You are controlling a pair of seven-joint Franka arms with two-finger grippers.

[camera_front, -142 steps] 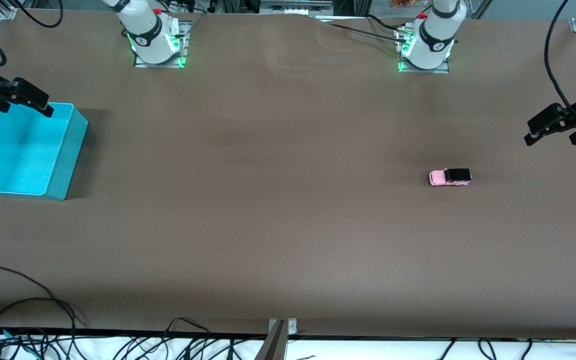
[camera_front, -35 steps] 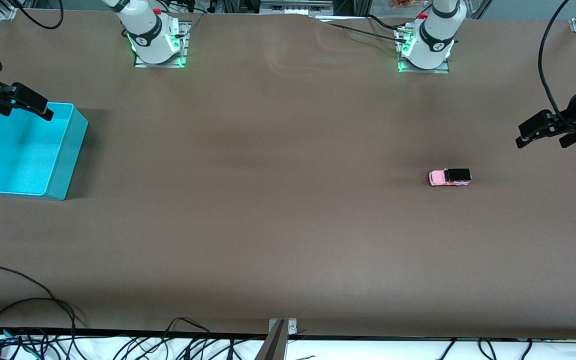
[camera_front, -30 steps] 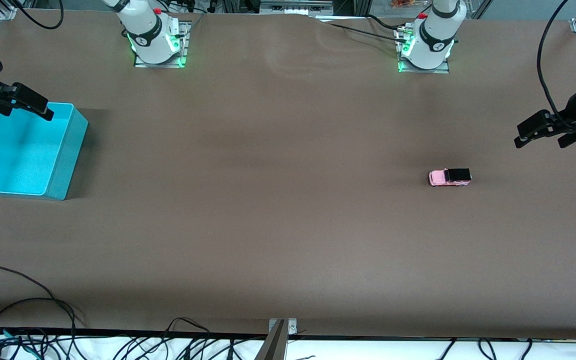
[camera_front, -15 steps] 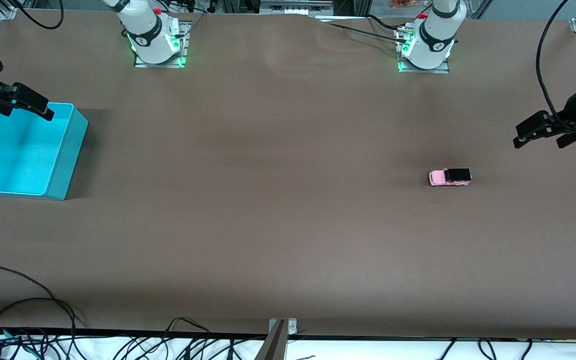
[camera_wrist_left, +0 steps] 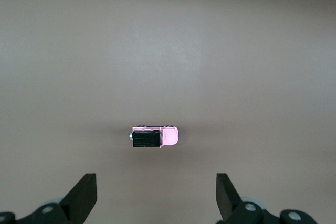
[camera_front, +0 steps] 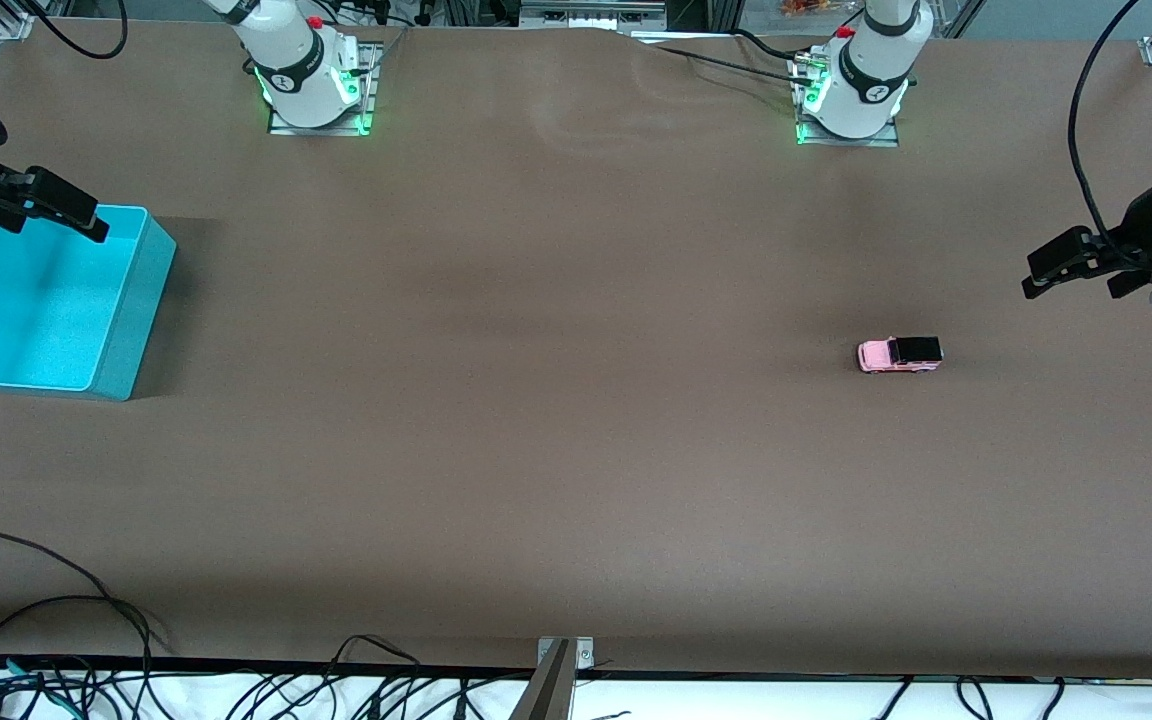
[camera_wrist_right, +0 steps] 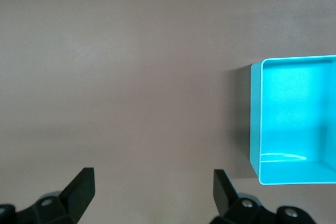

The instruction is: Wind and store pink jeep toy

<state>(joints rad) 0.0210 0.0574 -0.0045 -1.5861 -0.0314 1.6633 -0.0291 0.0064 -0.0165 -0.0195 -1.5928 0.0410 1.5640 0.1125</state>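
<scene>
Up at the right arm's end of the brown surface (camera_front: pixel 556 420), the right end effector (camera_front: pixel 41 205) hangs in the air over the rim of a turquoise bin (camera_front: pixel 131 320), its two fingers spread wide and holding nothing. The bin (camera_wrist_right: pixel 254 124) sits open-topped, and nothing shows inside it in the right wrist view, where the black fingertips (camera_wrist_right: pixel 79 184) stand well apart over bare surface beside it.

Across the middle, the brown surface lies bare between the two white arm bases at the top of the front view.

Toward the left arm's end, the pink jeep toy (camera_front: pixel 899 354) stands on its wheels on the surface, well apart from the bin, its black roof turned toward the left arm's end and its pink hood toward the right arm's.

Above the surface near the edge at the left arm's end, the left end effector (camera_front: pixel 1076 270) hovers with fingers fully parted and empty. In the left wrist view the toy (camera_wrist_left: pixel 155 137) lies apart from that end effector's black fingertips (camera_wrist_left: pixel 227 190).
</scene>
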